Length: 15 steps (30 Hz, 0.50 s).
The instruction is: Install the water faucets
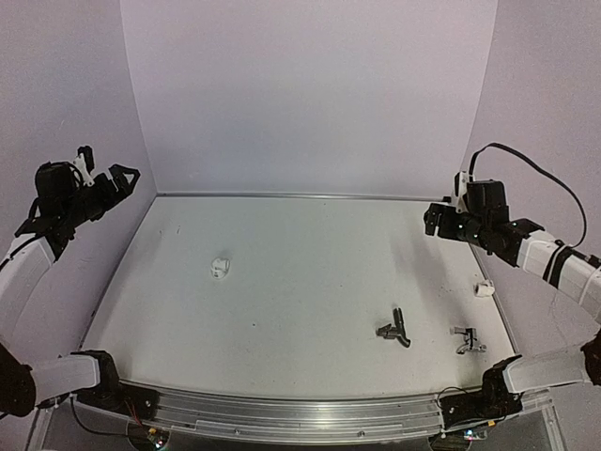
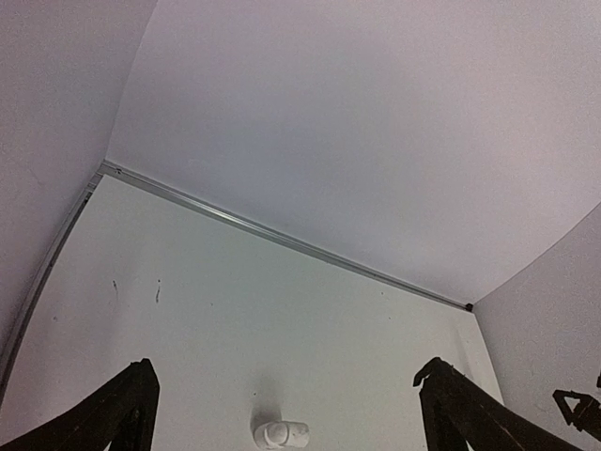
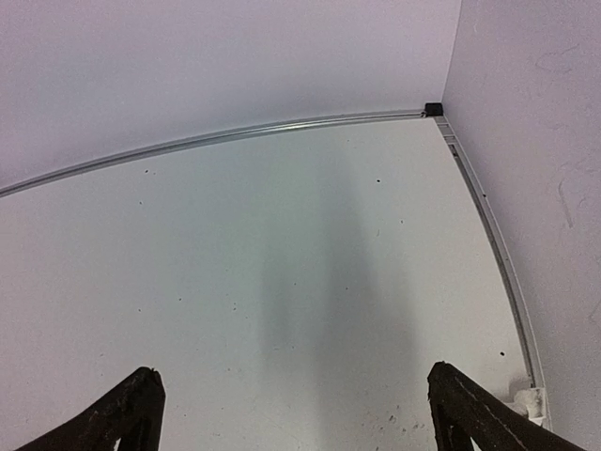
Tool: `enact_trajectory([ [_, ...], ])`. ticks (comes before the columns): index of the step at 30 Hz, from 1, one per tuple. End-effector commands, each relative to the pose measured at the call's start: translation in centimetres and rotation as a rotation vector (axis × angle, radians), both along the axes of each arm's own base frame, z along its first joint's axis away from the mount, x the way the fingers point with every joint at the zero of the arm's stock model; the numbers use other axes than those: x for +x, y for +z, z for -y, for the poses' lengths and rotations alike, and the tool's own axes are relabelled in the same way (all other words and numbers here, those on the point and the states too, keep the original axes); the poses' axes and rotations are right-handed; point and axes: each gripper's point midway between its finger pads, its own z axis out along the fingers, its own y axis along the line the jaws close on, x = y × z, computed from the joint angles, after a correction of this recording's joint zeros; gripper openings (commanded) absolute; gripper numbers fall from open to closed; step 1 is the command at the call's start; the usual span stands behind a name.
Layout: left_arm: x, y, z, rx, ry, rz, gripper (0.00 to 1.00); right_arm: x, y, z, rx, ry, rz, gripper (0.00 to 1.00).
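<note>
Far to the left of the dark grey faucet [image 1: 396, 329], and well above it: left gripper [image 1: 111, 169], out past the left edge of the tabletop [image 1: 310, 235], fingers [image 2: 113, 413] splayed as wide as they go, holding nothing. Nothing but bare surface and a white fitting [image 1: 221, 268] between them in the left wrist view, no faucet in sight.

That fitting well left of the dark grey faucet and a little farther back, lying alone.

Now the dark grey faucet itself, flat on the tabletop close to the near edge, right of centre. Long axis running roughly near-to-far, slightly slanted, with a short stub poking out to its left.

Just to its right, apart and not touching: silver faucet [image 1: 467, 340], also lying down, too small to read its axis for sure.

Farther right and back from the dark grey faucet, a second white fitting [image 1: 484, 289] hard against the right edge.

Above and behind the dark grey faucet, to its right: right gripper [image 1: 439, 221], fingers [image 3: 122, 413] wide apart, empty too. No faucet in its wrist view, only that second fitting at the lower right corner.

Clearly the nearer arm to both faucets, by the look of it: both toward the near edge from those fingers and lower. Probably a pull back and down, with the fingers closing across that near-to-far axis.
</note>
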Motion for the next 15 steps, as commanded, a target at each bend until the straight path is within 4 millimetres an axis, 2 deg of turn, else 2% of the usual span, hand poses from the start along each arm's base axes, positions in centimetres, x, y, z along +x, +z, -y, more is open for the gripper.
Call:
enact_trajectory([
  [1, 0.3, 1.3, 1.3, -0.036, -0.084, 0.012, 1.00, 0.3, 0.5, -1.8, 0.035, 0.082, -0.012, 0.98],
  [9, 0.7, -0.4, 3.5, -0.065, -0.195, -0.041, 1.00, 0.0, -3.3, -5.3, 0.076, 0.235, -0.152, 0.98],
  [15, 1.5, -3.2, 6.5, -0.068, -0.273, -0.119, 1.00, -1.1, -5.9, -8.9, 0.080, 0.359, -0.253, 0.98],
])
